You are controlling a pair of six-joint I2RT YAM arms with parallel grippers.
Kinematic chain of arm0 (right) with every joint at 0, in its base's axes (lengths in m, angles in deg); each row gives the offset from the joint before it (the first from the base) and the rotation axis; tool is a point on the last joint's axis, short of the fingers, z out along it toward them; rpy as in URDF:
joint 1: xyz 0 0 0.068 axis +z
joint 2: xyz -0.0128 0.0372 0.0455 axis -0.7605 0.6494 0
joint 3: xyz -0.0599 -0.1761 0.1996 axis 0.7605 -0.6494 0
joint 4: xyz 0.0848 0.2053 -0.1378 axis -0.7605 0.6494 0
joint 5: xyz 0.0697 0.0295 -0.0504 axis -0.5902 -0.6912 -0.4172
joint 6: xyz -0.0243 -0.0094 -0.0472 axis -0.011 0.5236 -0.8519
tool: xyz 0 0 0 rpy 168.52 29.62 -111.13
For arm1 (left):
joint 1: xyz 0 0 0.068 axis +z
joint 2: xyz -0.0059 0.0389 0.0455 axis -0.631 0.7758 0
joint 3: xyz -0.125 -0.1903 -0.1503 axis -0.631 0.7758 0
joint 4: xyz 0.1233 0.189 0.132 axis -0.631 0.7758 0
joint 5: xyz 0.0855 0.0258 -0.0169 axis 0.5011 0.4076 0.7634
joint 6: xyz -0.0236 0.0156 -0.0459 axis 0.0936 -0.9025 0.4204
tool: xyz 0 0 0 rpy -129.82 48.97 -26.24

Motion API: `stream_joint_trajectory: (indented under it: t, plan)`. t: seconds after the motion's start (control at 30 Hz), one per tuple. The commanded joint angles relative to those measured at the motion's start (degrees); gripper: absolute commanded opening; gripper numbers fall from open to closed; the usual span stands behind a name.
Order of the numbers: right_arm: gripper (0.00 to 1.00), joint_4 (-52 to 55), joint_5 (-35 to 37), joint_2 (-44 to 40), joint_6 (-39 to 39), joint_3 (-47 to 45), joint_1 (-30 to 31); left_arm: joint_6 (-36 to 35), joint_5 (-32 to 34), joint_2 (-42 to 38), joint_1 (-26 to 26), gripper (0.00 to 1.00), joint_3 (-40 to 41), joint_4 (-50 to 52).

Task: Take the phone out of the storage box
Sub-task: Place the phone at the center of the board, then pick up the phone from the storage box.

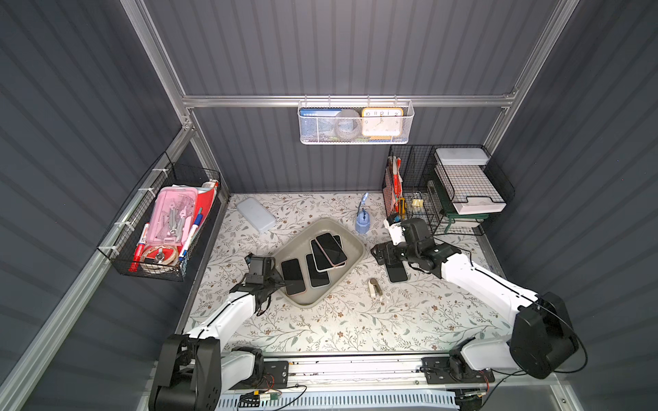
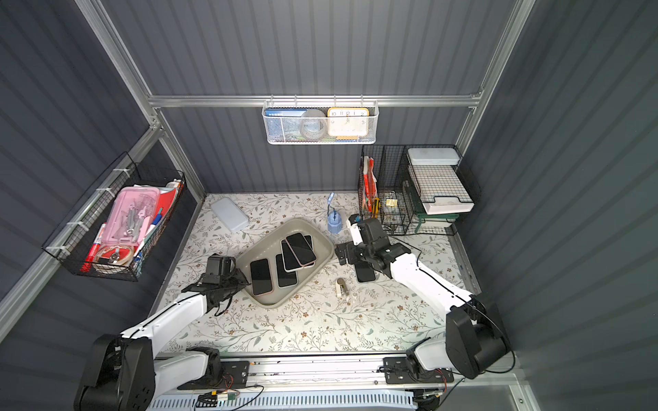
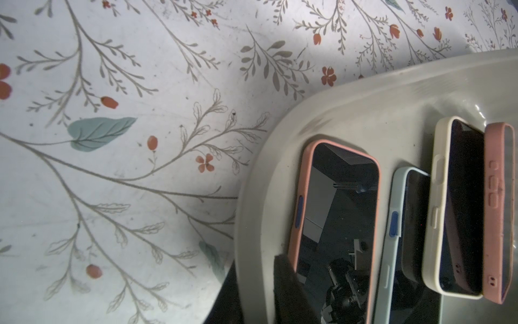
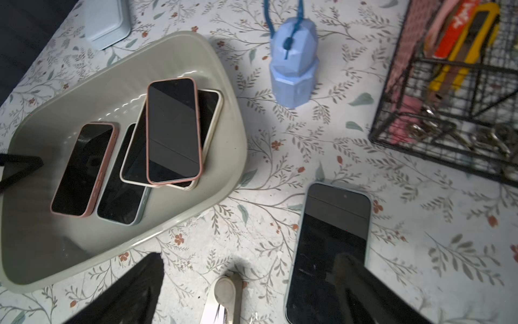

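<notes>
Right pincer (image 4: 249, 256) is gaping over the phone (image 4: 333, 224) on the bench (image 4: 280, 146) — best rising straight. Left pincer (image 1: 279, 282) is clamping the box (image 4: 235, 134).

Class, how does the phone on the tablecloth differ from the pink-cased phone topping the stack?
The tablecloth phone lies outside the storage box; the pink-cased phone sits inside. The tablecloth phone, pale-blue-cased, lies flat; the pink-cased phone rests on other phones. Both face up, screens dark.
</notes>
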Motion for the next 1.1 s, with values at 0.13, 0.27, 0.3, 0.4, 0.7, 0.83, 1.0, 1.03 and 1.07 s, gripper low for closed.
stream_joint_trajectory:
  t: [0.13,0.27,0.3,0.4,0.7,0.83,1.0,1.03,1.07]
  plan:
    - [0.94,5.9,-2.5,14.5,-6.0,13.9,8.7,-3.4,-4.0,-0.7,-0.9,0.21,0.7,0.0]
    - [0.92,10.9,-3.4,24.8,-8.0,25.0,11.6,-3.4,-3.9,-1.4,-0.9,0.21,1.0,0.0]
    - [0.92,12.7,-3.9,26.7,-8.5,27.2,12.0,-3.4,-3.9,-1.6,-0.9,0.21,1.0,0.1]
    - [0.93,14.5,-4.5,32.2,-9.2,32.8,12.5,-3.4,-3.7,-2.1,-0.9,0.21,1.2,0.0]
    - [0.99,14.3,-4.6,41.5,-8.5,40.2,12.5,-3.5,-4.2,-2.1,-0.9,0.22,1.3,-0.2]
    - [0.99,14.1,-2.1,44.4,-7.3,42.8,12.4,-3.7,-4.4,-2.1,-0.9,0.22,1.3,-0.3]
    - [0.99,15.5,-0.5,48.0,-6.8,46.6,12.3,-3.8,-4.6,-2.2,-0.9,0.22,1.3,-0.3]
    - [0.99,15.9,0.0,48.7,-6.6,47.3,12.4,-3.8,-4.6,-2.1,-0.9,0.22,1.3,-0.2]
    - [0.99,16.0,0.7,49.2,-6.5,47.8,12.4,-3.9,-4.7,-2.1,-0.9,0.22,1.3,-0.2]
